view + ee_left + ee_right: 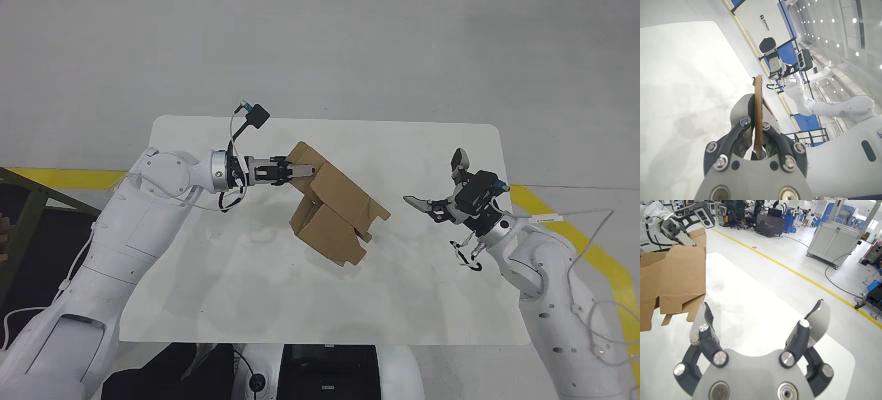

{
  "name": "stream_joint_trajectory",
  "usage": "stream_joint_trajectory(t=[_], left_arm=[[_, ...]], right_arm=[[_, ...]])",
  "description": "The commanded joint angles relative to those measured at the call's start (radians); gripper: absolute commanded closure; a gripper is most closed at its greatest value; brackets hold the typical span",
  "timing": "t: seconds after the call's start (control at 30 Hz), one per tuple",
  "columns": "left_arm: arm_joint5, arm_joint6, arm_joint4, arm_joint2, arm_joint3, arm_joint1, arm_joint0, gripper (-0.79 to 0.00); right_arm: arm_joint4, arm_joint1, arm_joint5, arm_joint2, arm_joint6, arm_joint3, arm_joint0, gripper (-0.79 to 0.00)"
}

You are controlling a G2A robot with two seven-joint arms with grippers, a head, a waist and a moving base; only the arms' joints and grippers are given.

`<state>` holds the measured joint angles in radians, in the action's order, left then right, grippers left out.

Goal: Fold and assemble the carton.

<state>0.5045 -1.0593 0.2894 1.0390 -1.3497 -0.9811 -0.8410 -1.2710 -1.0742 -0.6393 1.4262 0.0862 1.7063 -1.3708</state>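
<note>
Brown carton [335, 205], partly unfolded, is held tilted over the white table [430, 290], one flap clamped in the left gripper [298, 172], likely to steady it for folding. The right gripper [762, 305] sits just beyond the carton's opposite end, fingers spread apart, holding nothing

The things are carried by a white table [250, 290] with rounded corners, which is set on a pale grey floor [330, 60] marked with a yellow line [60, 178]. The carton [335, 205] is seen over the table's middle (whether its lower flaps touch the top cannot be told).
</note>
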Motion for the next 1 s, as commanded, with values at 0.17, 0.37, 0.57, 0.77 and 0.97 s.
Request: stream_joint_trajectory(t=[0.17,0.37,0.57,0.77,0.97], left_arm=[[-0.016,0.025,-0.007,0.002,-0.009,0.000,-0.012,0.000],[-0.030,-0.018,-0.018,-0.027,0.027,-0.011,0.040,0.000],[0.028,-0.063,0.001,-0.088,0.102,-0.038,0.115,0.000],[0.103,-0.108,0.012,-0.134,0.180,-0.061,0.180,0.000],[0.130,-0.127,0.009,-0.179,0.232,-0.081,0.236,0.000]], right_arm=[[0.042,0.001,-0.091,-0.026,-0.015,-0.034,0.012,-0.785],[0.200,-0.001,-0.270,-0.064,-0.023,-0.171,0.089,-0.785],[0.457,-0.001,-0.373,-0.145,-0.108,-0.289,0.143,-0.785],[0.963,0.013,-0.373,-0.310,-0.454,-0.407,0.237,-0.785],[1.400,0.027,-0.339,-0.433,-0.851,-0.471,0.344,-0.785]])
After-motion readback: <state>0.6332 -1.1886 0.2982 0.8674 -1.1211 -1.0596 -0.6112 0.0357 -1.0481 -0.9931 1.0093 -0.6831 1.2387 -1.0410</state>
